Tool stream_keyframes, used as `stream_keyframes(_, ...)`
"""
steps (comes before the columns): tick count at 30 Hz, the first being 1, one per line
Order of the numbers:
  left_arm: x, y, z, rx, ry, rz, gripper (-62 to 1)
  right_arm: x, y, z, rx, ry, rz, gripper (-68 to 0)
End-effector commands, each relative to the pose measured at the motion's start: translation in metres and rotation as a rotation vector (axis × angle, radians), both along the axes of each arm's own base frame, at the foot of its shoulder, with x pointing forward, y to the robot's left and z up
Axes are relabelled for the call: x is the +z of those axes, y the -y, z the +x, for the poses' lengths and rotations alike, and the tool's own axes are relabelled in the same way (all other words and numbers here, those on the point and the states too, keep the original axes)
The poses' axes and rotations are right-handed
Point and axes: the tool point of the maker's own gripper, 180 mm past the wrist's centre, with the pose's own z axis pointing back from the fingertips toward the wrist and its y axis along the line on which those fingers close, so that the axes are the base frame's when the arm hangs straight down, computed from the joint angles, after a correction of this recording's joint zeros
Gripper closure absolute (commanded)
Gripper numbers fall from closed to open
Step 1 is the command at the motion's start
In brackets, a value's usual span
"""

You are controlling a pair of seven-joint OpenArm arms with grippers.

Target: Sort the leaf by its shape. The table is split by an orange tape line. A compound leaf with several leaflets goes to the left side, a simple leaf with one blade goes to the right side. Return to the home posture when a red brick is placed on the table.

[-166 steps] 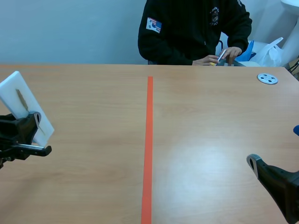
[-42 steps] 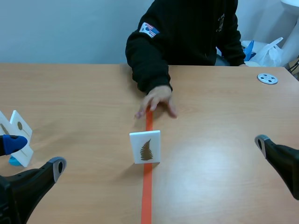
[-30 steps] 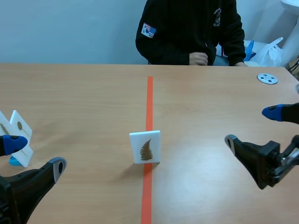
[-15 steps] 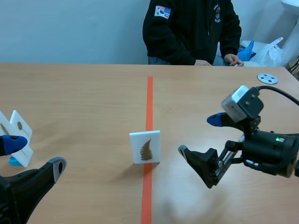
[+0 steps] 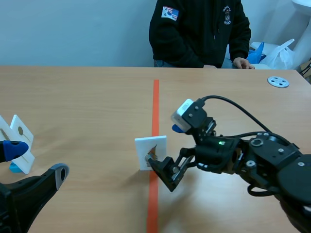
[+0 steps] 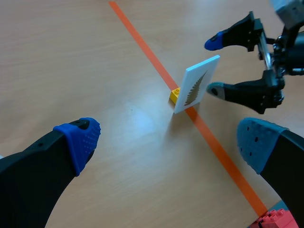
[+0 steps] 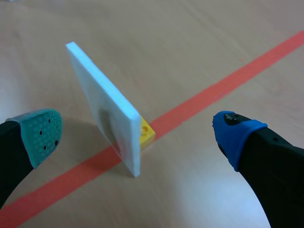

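1. Scene view: a thin white card (image 5: 151, 145) printed with a brown, many-leafleted fern leaf stands upright on the orange tape line (image 5: 155, 97), mid-way across the wooden surface (image 5: 87, 97). The right fingers (image 5: 177, 128) are spread wide, one on each side of the card, gripping nothing. The left fingers (image 5: 59, 171) sit low at the near left, also wide apart and empty.
2. Left wrist view: the card is slotted into a small yellow brick (image 6: 175, 95) at its foot, well ahead of the left fingers.
3. Right wrist view: the card stands between the open pads, nearer the grey-green one, with a gap showing on both sides. Expect it to be light, stiff and top-heavy, so easy to tip. Close gently across its flat faces, above the brick.
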Motion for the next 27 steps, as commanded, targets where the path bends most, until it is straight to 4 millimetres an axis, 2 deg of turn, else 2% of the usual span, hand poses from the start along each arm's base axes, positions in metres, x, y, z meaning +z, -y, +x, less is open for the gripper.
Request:
stream_keyframes(1, 0.011, 0.000, 0.005, 0.003, 0.038, -0.009, -61.1, 0.011, -0.008, 0.007, 0.009, 0.032, 0.025, -67.9)
stream_keyframes(6, 0.011, 0.000, 0.005, 0.007, 0.039, -0.008, -61.1, -0.002, -0.022, -0.001, 0.034, 0.030, -0.010, -65.6)
stream_keyframes(10, 0.011, 0.000, 0.006, 0.008, 0.041, -0.010, -61.1, -0.008, -0.024, -0.005, 0.046, 0.031, -0.029, -56.0)
stream_keyframes(18, 0.011, 0.000, 0.006, 0.008, 0.041, -0.010, -61.1, -0.008, -0.025, -0.005, 0.045, 0.036, -0.028, -31.9)
stream_keyframes(27, 0.011, 0.000, 0.006, 0.008, 0.041, -0.010, -61.1, -0.008, -0.025, -0.005, 0.045, 0.036, -0.029, -11.0)
